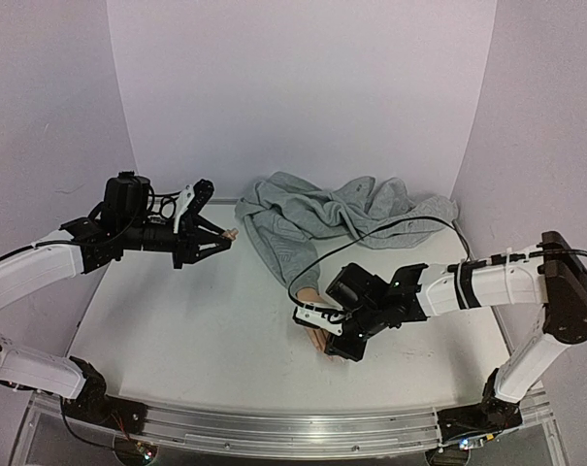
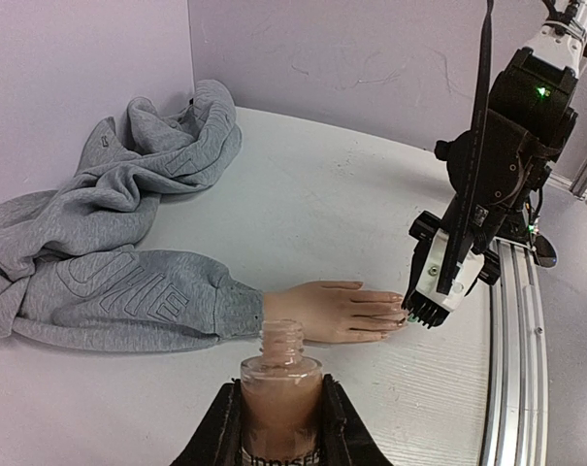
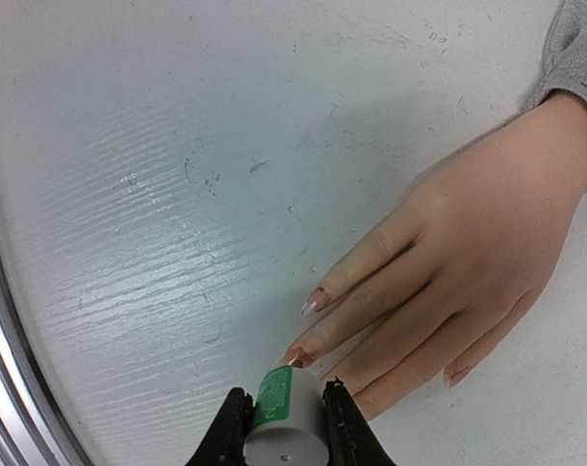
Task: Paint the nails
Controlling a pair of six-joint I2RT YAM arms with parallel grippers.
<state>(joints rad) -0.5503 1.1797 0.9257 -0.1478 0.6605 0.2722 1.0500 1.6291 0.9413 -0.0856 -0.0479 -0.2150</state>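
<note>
The right tool [image 3: 281, 419], clamped on the brush cap [image 3: 291, 439], hovered at the nails [image 3: 315, 299], the mannequin hand [image 3: 468, 262] lay near-centre on the table [image 3: 177, 194], fingers pointing near, and the left tool [image 2: 280, 432], gripping the bottle [image 2: 280, 388], hung far left.

The nails [image 3: 315, 301] are small, pointed and glossy, tipping the fingers of a flesh-coloured mannequin hand [image 3: 468, 262] that lies flat, palm down, on the white desk [image 3: 177, 146], its wrist in a grey sleeve [image 3: 576, 58]. The fingers are stretched out and slightly spread, tips resting on the desk. The little finger's nail shows a pinkish-brown sheen. The ring finger's nail looks a little redder and sits right against a grey cap [image 3: 285, 417]. The thumb nail is pale pink. The remaining two nails cannot be made out.
</note>
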